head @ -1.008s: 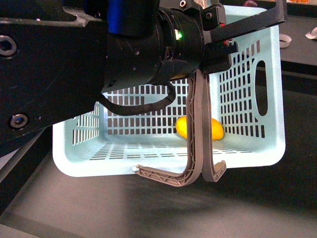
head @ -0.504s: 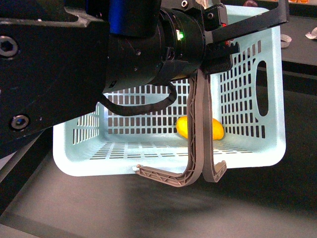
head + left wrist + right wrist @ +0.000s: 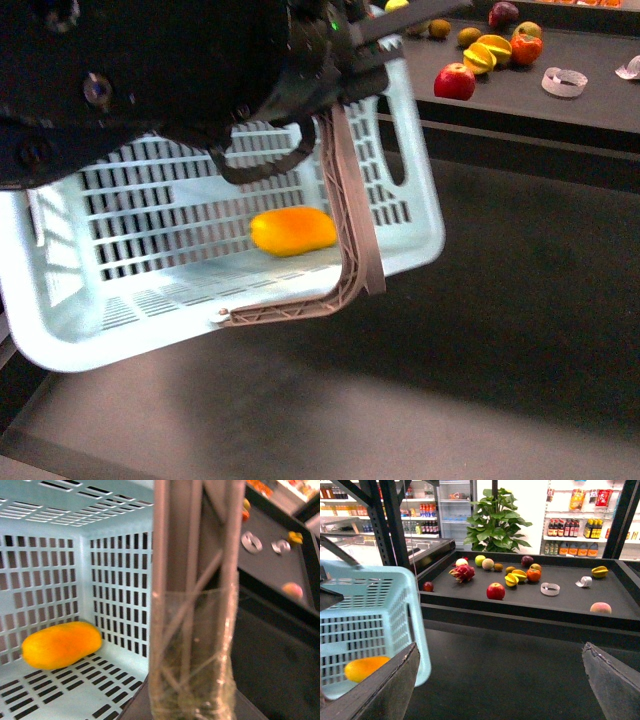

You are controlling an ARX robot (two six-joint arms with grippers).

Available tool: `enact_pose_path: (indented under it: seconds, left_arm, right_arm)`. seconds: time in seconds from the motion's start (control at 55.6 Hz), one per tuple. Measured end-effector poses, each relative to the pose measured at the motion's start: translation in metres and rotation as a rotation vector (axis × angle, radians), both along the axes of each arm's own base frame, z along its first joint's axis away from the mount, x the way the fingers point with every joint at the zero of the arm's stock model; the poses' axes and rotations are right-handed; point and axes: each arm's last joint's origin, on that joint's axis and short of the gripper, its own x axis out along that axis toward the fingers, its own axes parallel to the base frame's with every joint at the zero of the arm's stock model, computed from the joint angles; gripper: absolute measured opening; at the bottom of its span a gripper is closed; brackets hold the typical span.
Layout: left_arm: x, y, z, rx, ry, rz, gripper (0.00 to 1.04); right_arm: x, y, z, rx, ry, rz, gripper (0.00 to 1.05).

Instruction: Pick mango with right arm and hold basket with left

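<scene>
I see L claw (image 3: 368, 42) clamped on basket (image 3: 415, 240) handle (image 3: 350, 200); basket hangs tilted. Mango (image 3: 293, 231) lies on basket floor, ~7 o'clock from L claw. R claw (image 3: 500, 652) spread wide, empty, well apart.

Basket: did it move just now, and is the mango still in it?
The basket swung to the left in the front view and tipped, so the fruit shelf behind now shows. The mango went along, still lying inside. The left arm still holds the basket by its handles.
</scene>
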Motion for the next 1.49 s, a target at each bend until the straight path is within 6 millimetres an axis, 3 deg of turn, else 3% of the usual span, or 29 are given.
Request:
enact_pose_path:
  seconds: [0.162,0.342,0.576,0.774,0.99,1.098,1.206,1.404,1.458,1.494]
  left_arm:
    - [0.014,0.019,0.001,-0.156,0.050,0.179,0.06]
    - [0.028,0.040,-0.012,-0.425,0.121,0.369,0.06]
    - [0.051,0.052,-0.019,-0.673,0.109,0.522,0.06]
    - [0.080,0.065,-0.041,-0.763,0.134,0.613,0.06]
    - [0.095,0.066,-0.060,-0.813,0.224,0.645,0.06]
    - [0.097,0.064,-0.060,-0.816,0.261,0.647,0.23]
    - [0.094,0.063,-0.053,-0.760,0.270,0.680,0.51]
    - [0.063,0.072,-0.020,-0.648,0.213,0.687,0.90]
    - [0.053,0.076,-0.011,-0.644,0.195,0.670,0.98]
    - [0.043,0.080,-0.004,-0.636,0.180,0.666,0.97]
  right_arm:
    - [0.000,0.000,0.000,0.000,0.000,0.000,0.97]
    - [0.000,0.000,0.000,0.000,0.000,0.000,0.97]
    - [0.000,0.000,0.000,0.000,0.000,0.000,0.97]
    - [0.000,0.000,0.000,0.000,0.000,0.000,0.97]
    - [0.000,0.000,0.000,0.000,0.000,0.000,0.97]
    - [0.000,0.000,0.000,0.000,0.000,0.000,0.97]
    - [0.000,0.000,0.000,0.000,0.000,0.000,0.97]
    - [0.000,0.000,0.000,0.000,0.000,0.000,0.97]
    - [0.000,0.000,0.000,0.000,0.000,0.000,0.97]
    - [0.000,0.000,0.000,0.000,0.000,0.000,0.97]
